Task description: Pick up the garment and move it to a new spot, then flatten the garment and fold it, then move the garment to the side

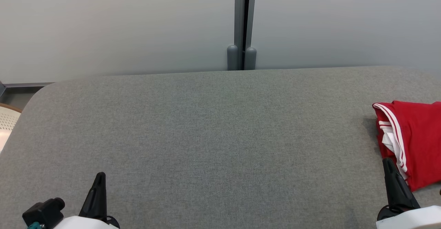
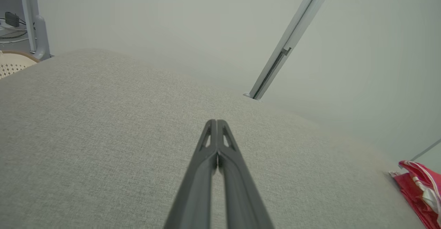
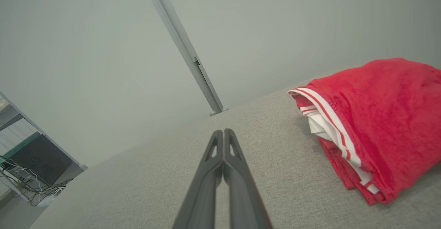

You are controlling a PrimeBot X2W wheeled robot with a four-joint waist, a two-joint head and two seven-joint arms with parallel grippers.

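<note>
Noted red garment (image 1: 417, 136) folded into a compact bundle at desk's (image 1: 206, 136) right side, leaving the middle free for flattening, with left tool (image 1: 100, 176) and right tool (image 1: 387, 162) pinched closed, empty, parked clear.

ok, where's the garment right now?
The folded garment lies on the table at the right edge of the head view, just ahead and to the right of the shut right gripper, which isn't holding it.

Loses the red garment (image 1: 413, 132) past the head view's right edge; hides part of its hem behind the right gripper (image 1: 387, 162)
</note>
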